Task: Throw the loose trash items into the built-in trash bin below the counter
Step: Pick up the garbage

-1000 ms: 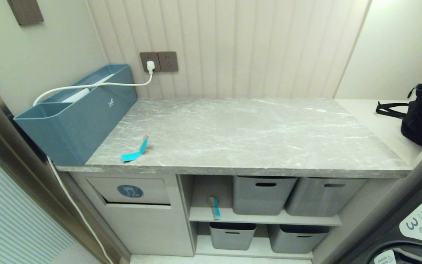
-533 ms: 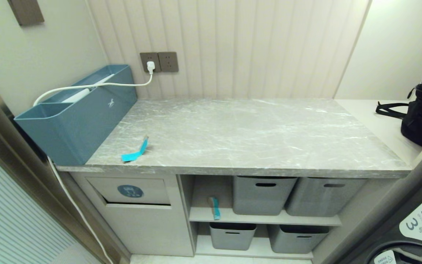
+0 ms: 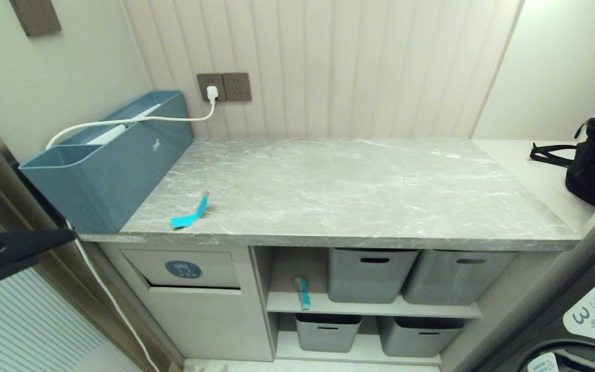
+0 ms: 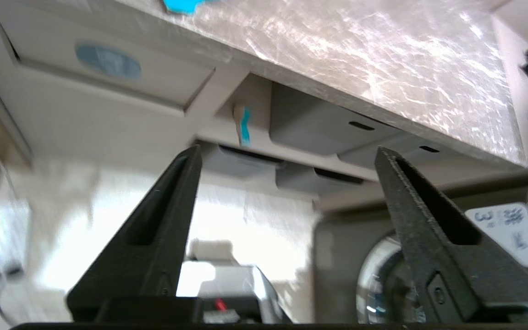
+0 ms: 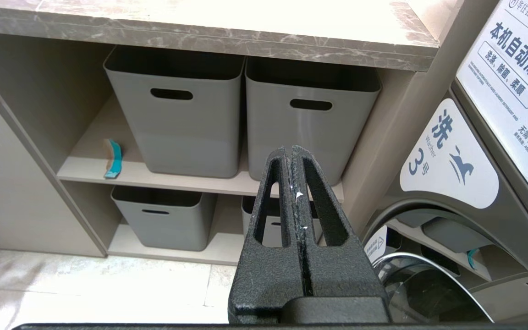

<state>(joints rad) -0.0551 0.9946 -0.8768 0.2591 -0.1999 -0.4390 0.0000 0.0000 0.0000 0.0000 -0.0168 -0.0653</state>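
Left hand (image 4: 286, 153): fingers spread wide, holding nothing, entering the head view at 9 o'clock, above counter level. Right hand (image 5: 294, 149): fingers pressed together, empty, facing the shelves.

Bent teal strip (image 3: 190, 214): lying on the counter (image 3: 359, 181) near its front edge, at 3 o'clock of the large teal box (image 3: 104, 160), which bears a small white logo.

Second teal strip (image 3: 303, 293), tan-sided: upright on the upper shelf (image 3: 375, 309), at 9 o'clock of a grey basket (image 3: 367, 274).

Trash bin flap (image 3: 181, 268): below the counter, blue oval icon, wording unreadable.

Washer panel (image 5: 447, 160) at 3 o'clock: reads "洗", "Washer", "3号"; sign above reads "本机自动添加".
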